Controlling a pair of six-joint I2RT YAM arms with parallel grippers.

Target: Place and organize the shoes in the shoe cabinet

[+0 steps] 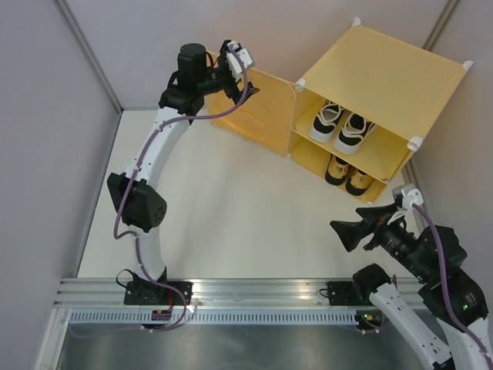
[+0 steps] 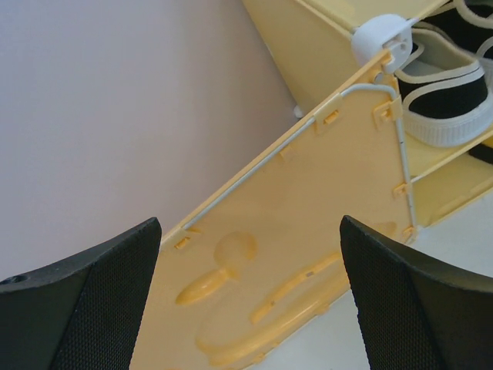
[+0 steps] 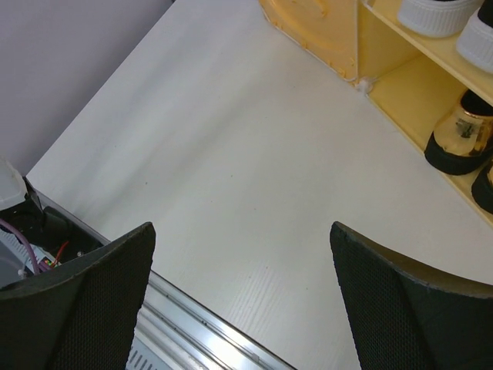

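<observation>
The yellow-orange shoe cabinet stands at the back right with its door swung open to the left. Two white sneakers sit side by side on the inner shelf. Two gold loafers sit below them on the cabinet floor. My left gripper is open and empty, hovering at the door's far upper edge. In the left wrist view the door's embossed face lies between and beyond the fingers, and a sneaker shows. My right gripper is open and empty above the table, in front of the cabinet.
Grey walls close in the table at the left and back. A metal rail runs along the near edge with both arm bases. In the right wrist view a gold loafer and the door's lower corner lie ahead over white tabletop.
</observation>
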